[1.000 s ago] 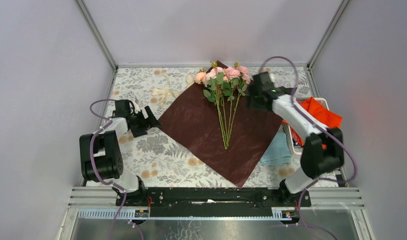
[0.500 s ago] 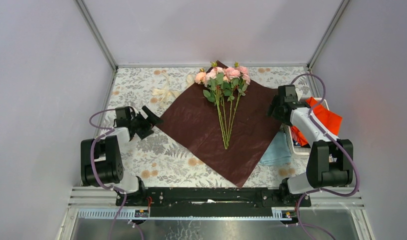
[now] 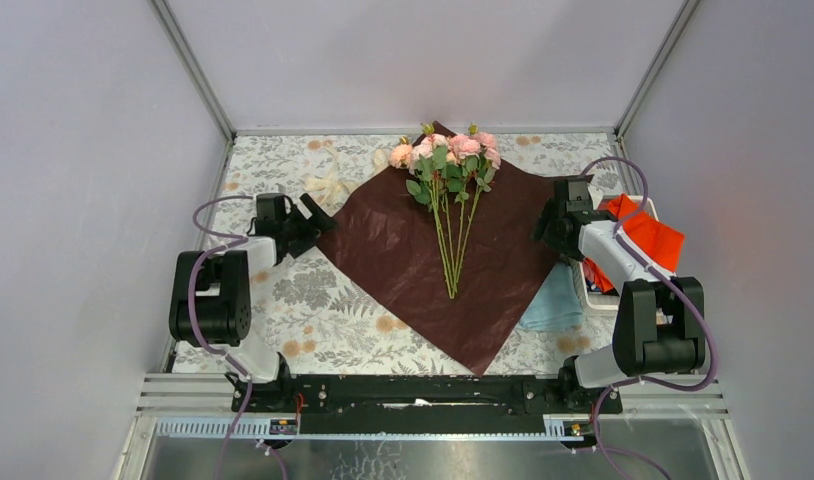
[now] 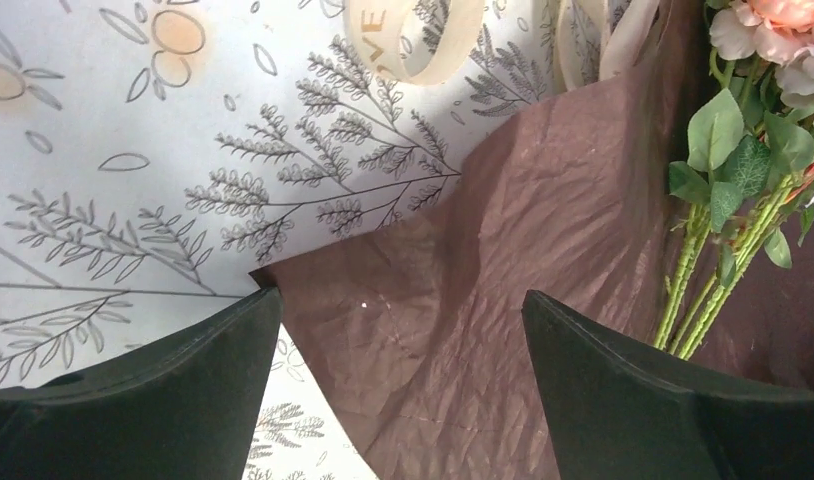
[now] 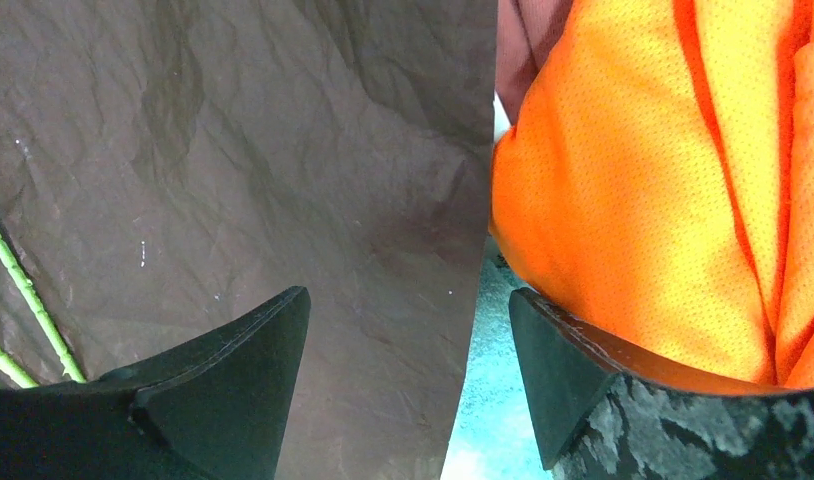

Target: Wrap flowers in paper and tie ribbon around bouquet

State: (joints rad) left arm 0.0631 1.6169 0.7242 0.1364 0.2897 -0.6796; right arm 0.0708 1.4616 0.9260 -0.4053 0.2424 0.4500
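The dark maroon-brown paper (image 3: 403, 260) lies flat like a diamond on the table, not rolled, so no bouquet shows. The pink flowers (image 3: 445, 158) rest on its upper half, stems pointing toward me. A cream ribbon (image 3: 328, 187) lies curled beyond the paper's left edge. My left gripper (image 3: 318, 222) is open at the paper's left corner; in the left wrist view its fingers straddle that corner of the paper (image 4: 503, 250), with the ribbon (image 4: 423, 45) and flowers (image 4: 743, 170) ahead. My right gripper (image 3: 545, 225) is open over the right edge of the paper (image 5: 283, 150).
An orange-red cloth (image 3: 648, 230) sits in a white basket (image 3: 586, 280) at the right and fills the right half of the right wrist view (image 5: 663, 180). A light blue cloth (image 3: 555, 300) lies partly under the paper's right side. The printed tablecloth (image 3: 313, 300) is bounded by grey walls.
The right arm swung away from the blooms, back and right to the paper's right corner. The left gripper moved forward to the paper's left corner.
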